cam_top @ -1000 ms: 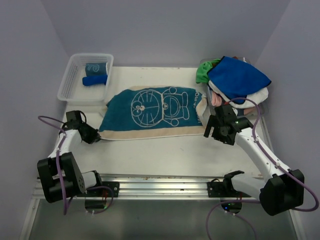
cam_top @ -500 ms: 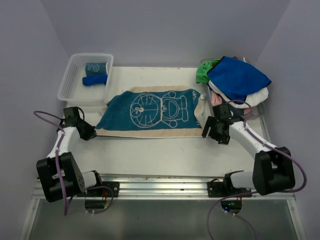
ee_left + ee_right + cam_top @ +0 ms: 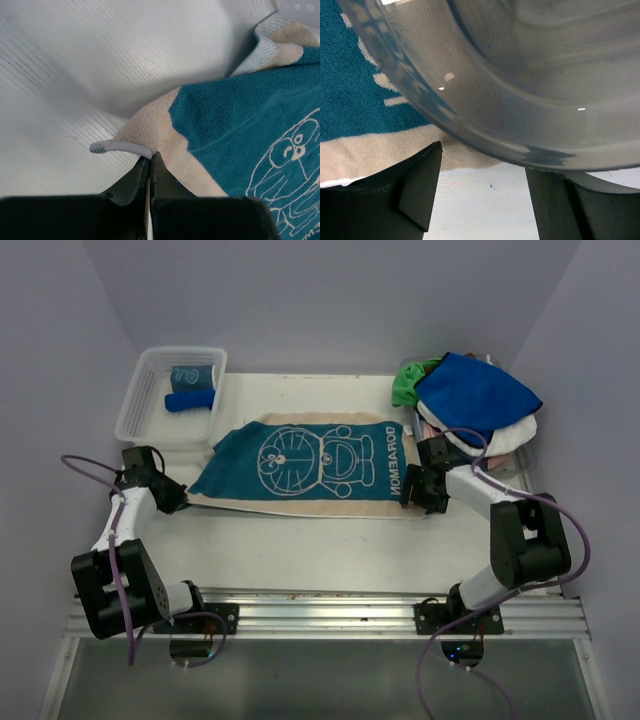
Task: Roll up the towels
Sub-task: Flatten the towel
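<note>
1. while the teal towel lies spread flat on the table, the left gripper pinches its near-left beige corner.
2. right gripper stands open, fingers apart at the towel's right beige edge.

Item: teal towel, white lettering "DORAEMON" along its right end, running sideways in the top view. Right wrist view: letter fragments only, unreadable.
</note>
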